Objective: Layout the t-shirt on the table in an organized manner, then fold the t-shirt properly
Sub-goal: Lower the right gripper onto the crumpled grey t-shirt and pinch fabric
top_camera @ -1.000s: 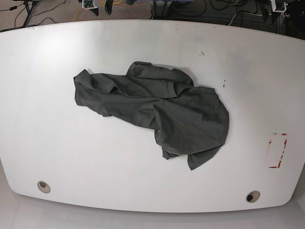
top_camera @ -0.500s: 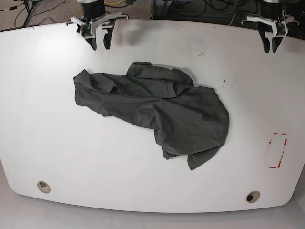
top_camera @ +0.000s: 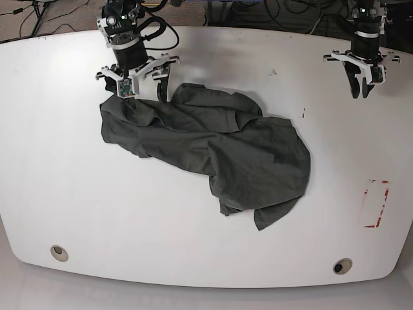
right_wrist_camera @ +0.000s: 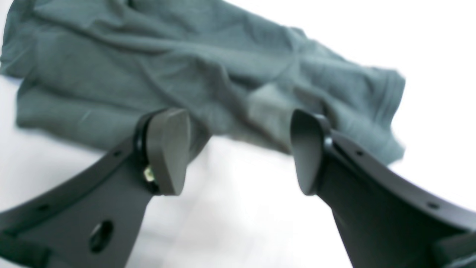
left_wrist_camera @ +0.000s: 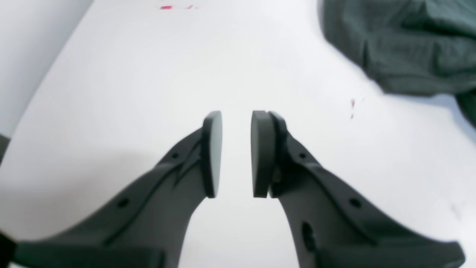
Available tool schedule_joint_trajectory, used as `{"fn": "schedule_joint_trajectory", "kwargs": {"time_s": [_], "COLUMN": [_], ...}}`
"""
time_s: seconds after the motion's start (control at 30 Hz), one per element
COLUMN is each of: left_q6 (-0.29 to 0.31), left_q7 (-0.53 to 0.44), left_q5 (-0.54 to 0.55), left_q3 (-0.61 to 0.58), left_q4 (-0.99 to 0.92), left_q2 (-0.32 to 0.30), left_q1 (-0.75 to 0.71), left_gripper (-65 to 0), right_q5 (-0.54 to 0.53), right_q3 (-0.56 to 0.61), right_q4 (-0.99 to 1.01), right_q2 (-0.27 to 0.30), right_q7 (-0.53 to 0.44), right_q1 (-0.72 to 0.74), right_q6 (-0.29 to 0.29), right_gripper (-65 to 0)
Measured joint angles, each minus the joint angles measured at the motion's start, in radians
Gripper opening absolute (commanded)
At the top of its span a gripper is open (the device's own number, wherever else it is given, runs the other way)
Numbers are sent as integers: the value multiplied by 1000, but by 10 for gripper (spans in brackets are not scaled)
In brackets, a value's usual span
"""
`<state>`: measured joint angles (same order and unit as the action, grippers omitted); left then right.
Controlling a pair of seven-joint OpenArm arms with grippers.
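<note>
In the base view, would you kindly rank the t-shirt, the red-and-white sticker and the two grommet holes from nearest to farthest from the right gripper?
From the right gripper:
1. t-shirt, directly beneath it.
2. Grommet hole, near edge, picture's left.
3. Grommet hole, near edge, picture's right.
4. Red-and-white sticker, far right; too close to the previous to call.

White desk (top_camera: 64, 181), rounded edges. Crumpled dark grey t-shirt (top_camera: 213, 145) lies on it near centre. Two grommet holes (top_camera: 59, 252) along front edge; red-and-white sticker (top_camera: 375, 203) at one side.

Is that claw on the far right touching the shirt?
Apart. The base view shows the left end effector over bare table, with white tabletop between it and the shirt.
</note>
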<state>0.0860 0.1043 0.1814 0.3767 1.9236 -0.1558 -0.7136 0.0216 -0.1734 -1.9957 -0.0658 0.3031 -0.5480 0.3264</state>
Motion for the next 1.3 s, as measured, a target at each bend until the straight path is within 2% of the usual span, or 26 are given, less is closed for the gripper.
{"fn": "schedule_joint_trajectory", "kwargs": {"time_s": [0.13, 0.27, 0.47, 0.57, 0.67, 0.83, 1.3], "left_q6": [5, -13, 3, 0, 0, 0, 0], "left_q7": [74, 83, 83, 87, 87, 83, 86], "left_q5": [0, -1, 0, 0, 0, 0, 0], "left_q3": [27, 46, 40, 42, 42, 43, 44], "left_q4": [0, 0, 0, 0, 0, 0, 1], "left_q2": [0, 3, 3, 8, 7, 8, 7], "left_q1": [37, 69, 90, 90, 94, 96, 93], "left_gripper": [-419, -365, -363, -363, -363, -363, -363], "right_q5": [0, 5, 6, -1, 7, 6, 7], "right_q3": [7, 33, 115, 168, 231, 325, 477], "right_q4": [2, 3, 3, 21, 51, 96, 253], "right_q2": [34, 43, 39, 57, 70, 89, 113], "right_q7": [70, 134, 225, 260, 308, 311, 311], "right_q1": [76, 150, 261, 309, 353, 396, 478], "right_q6": [63, 120, 225, 272, 287, 354, 373], "right_gripper": [-239, -236, -235, -238, -239, -239, -239]}}
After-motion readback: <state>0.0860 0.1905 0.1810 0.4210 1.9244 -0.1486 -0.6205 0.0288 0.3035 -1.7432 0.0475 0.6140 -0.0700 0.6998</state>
